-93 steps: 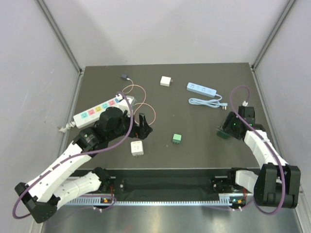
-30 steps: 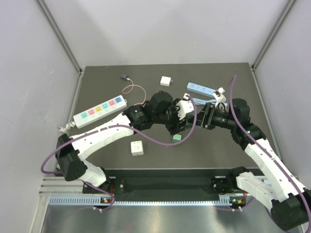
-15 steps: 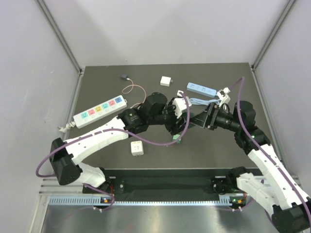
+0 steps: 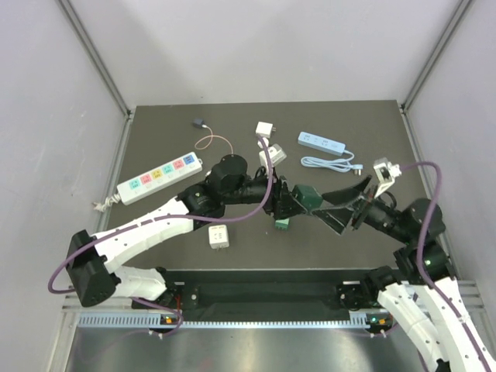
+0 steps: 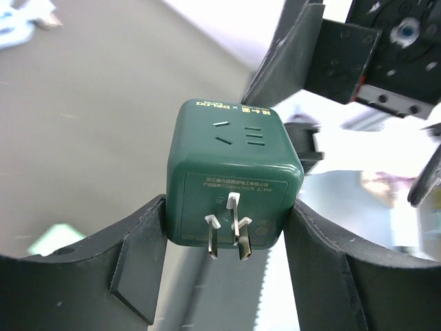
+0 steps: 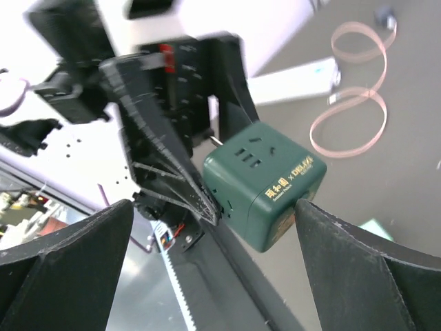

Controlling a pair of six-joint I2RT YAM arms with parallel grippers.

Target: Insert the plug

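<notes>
Right wrist: gold-lettered green plug cube (image 6: pixel 265 186)

a dark green cube plug (image 6: pixel 265 193) sits clamped in the left gripper's black fingers (image 6: pixel 165 158) — socket holes facing up. the right gripper's own fingers (image 6: pixel 62 255) flank it, spread wide — a pink cable (image 6: pixel 358 117) loops on the table (image 6: pixel 400 179) behind.

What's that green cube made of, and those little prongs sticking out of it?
Cube: looks like moulded plastic, dark green with a smooth semi-matte finish, judging by its rounded edges and printed lettering. Prongs: apparently bare metal, since they are flat, silvery and catch the light.
</notes>
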